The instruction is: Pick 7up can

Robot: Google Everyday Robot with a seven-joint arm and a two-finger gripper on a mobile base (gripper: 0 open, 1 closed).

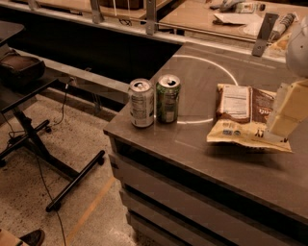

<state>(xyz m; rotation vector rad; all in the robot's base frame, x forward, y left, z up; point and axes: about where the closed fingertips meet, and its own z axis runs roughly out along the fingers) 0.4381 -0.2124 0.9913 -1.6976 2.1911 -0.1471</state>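
Note:
The 7up can point(141, 103), pale silver-white with small printed text and an opened silver top, stands upright near the left corner of the grey counter point(192, 149). A dark green can point(168, 98) stands right beside it on its right, touching or nearly so. My gripper point(283, 126) hangs at the right edge of the view, over the right end of a chip bag, far to the right of both cans and holding nothing that I can see.
A brown and yellow chip bag point(239, 116) lies flat on the counter right of the cans. A black stand with wheeled legs point(33, 139) and cables is on the floor at left. A railing point(149, 19) and a cluttered table point(231, 14) are behind.

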